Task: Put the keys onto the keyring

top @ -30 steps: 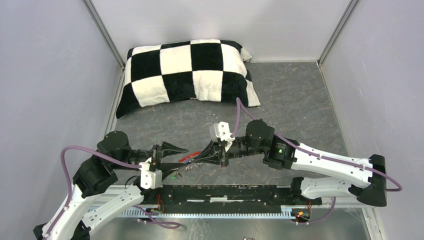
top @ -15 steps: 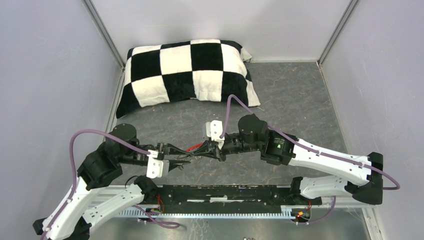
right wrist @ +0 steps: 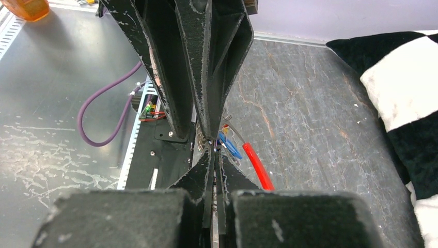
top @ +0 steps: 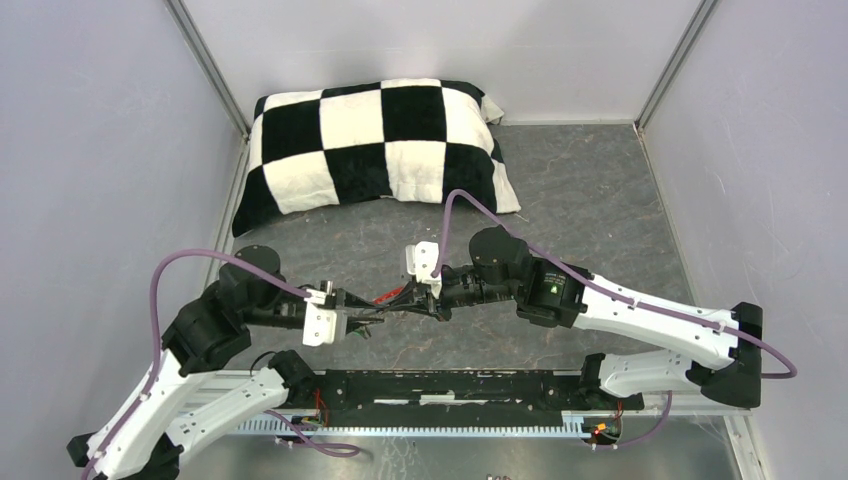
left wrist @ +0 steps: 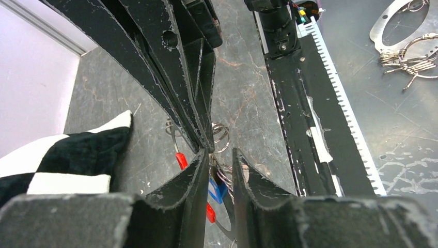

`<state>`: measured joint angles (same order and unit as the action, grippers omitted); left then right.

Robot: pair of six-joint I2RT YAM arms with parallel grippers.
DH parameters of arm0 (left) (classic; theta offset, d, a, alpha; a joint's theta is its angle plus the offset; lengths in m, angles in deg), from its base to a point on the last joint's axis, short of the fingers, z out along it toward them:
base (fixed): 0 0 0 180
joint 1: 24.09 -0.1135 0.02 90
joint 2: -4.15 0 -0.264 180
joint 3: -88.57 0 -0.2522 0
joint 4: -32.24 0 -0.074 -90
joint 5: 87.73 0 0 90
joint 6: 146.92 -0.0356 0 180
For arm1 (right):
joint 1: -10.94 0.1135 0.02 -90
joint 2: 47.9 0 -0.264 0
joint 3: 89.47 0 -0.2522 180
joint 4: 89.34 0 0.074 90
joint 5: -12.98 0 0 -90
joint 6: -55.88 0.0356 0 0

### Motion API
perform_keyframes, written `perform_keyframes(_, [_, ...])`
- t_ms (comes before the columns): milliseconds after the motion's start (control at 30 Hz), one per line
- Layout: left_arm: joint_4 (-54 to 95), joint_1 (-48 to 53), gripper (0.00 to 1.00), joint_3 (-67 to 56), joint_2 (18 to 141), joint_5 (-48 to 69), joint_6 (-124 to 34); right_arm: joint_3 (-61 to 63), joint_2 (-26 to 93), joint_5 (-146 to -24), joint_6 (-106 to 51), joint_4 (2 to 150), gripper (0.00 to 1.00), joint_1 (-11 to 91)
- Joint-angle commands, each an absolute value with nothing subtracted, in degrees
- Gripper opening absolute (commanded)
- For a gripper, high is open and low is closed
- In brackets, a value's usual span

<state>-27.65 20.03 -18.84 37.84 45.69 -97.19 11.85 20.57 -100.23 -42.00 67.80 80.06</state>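
While both grippers meet tip to tip, the keys (left wrist: 217, 190) sit between them.
Nearest, the left gripper (left wrist: 219, 155) stands narrowly apart around the blue and red tags; just beyond, the right gripper (right wrist: 214, 155), pressed together, seems to pinch the keyring (left wrist: 221, 137), straight ahead along the left gripper's long axis.

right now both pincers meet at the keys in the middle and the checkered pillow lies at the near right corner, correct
Not quite. The pillow lies at the far left corner, not the near right; the top view shows it. The rest holds: the left pincer and right pincer do meet at the keys in the middle.
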Motion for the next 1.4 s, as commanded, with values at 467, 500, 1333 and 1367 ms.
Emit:
perform_keyframes(467, [-21.2,20.1,0.44,-21.0,38.5,36.4,-91.1,9.4,20.4,-101.2,-42.5,72.9,0.0,80.0])
perform_keyframes(500, [-20.5,20.1,0.45,-21.3,37.7,36.3,-91.0,9.4,20.5,-101.3,-42.6,72.9,0.0,80.0])
perform_keyframes(1333, [-23.2,20.1,0.15,-20.4,38.1,40.5,-88.8,9.7,20.5,-101.6,-42.0,74.1,0.0,80.0])
perform_keyframes(1367, [-23.2,20.1,0.1,-20.4,38.1,40.4,-88.9,9.8,20.3,-101.4,-42.1,73.8,0.0,80.0])
